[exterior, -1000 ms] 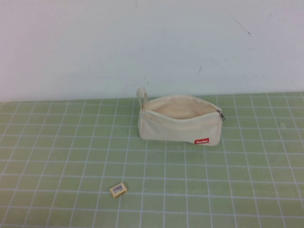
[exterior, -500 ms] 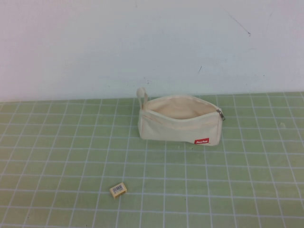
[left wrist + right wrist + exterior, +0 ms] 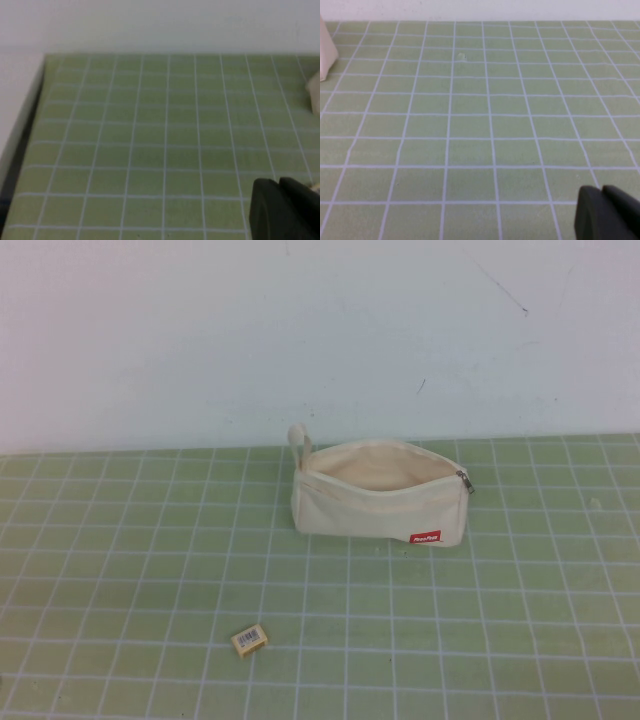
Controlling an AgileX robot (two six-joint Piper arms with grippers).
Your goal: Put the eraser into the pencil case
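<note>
The eraser [image 3: 249,640], a tiny tan block with a white barcode label, lies on the green grid mat near the front, left of centre. The pencil case [image 3: 380,502], a cream pouch with a red label, stands farther back with its zip open and mouth up. Neither arm shows in the high view. In the left wrist view my left gripper [image 3: 278,184] is shut and empty high over the mat, with an edge of the pencil case [image 3: 315,90] at the frame's side. In the right wrist view my right gripper [image 3: 601,191] is shut and empty, with the pencil case's end [image 3: 326,55] far off.
The green grid mat [image 3: 120,570] covers the table up to a white wall [image 3: 300,330] behind the pouch. The mat's edge and a dark gap [image 3: 20,150] show in the left wrist view.
</note>
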